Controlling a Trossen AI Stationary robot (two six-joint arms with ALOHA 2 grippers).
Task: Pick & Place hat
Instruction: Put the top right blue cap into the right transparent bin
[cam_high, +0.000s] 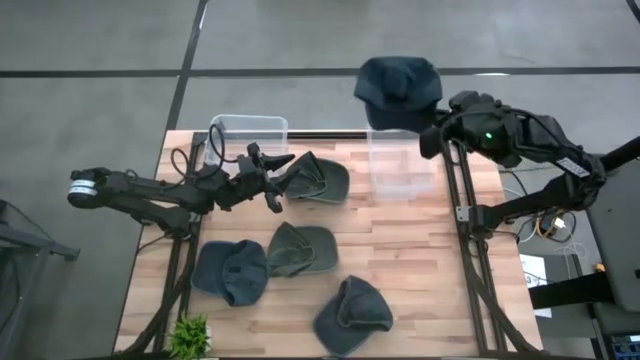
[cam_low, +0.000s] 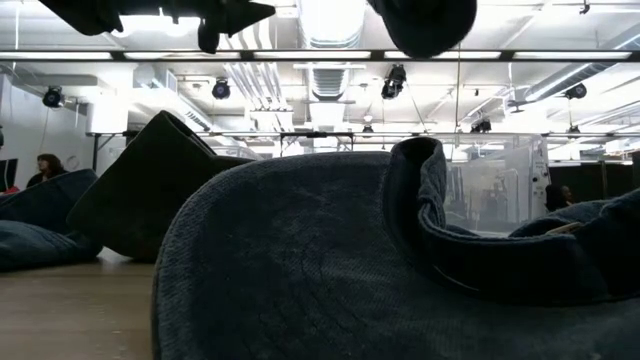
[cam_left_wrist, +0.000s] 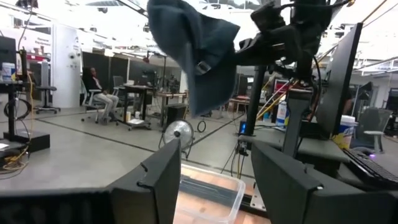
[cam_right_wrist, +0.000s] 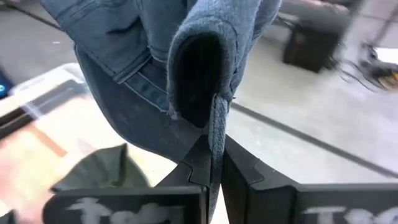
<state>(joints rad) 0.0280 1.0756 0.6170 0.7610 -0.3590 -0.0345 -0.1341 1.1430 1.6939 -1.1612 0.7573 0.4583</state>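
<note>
No lettering can be read anywhere — the white marks on the right wrist's near edge stay illegible.

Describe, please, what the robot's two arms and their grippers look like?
Both arms are dark with black cables. The left arm ends in a pale round cap; the right arm shows a green light. The left gripper has flat angular jaws; the right gripper bears white lettering.

Right half of table (cam_high: 420, 270): mostly bare wood, open to me.
Left half: three caps crowd it, the green cap (cam_high: 318, 180) just beside my left gripper (cam_high: 275, 175).
Back edge: clear bin (cam_high: 401, 160), second bin (cam_high: 248, 130).
</note>
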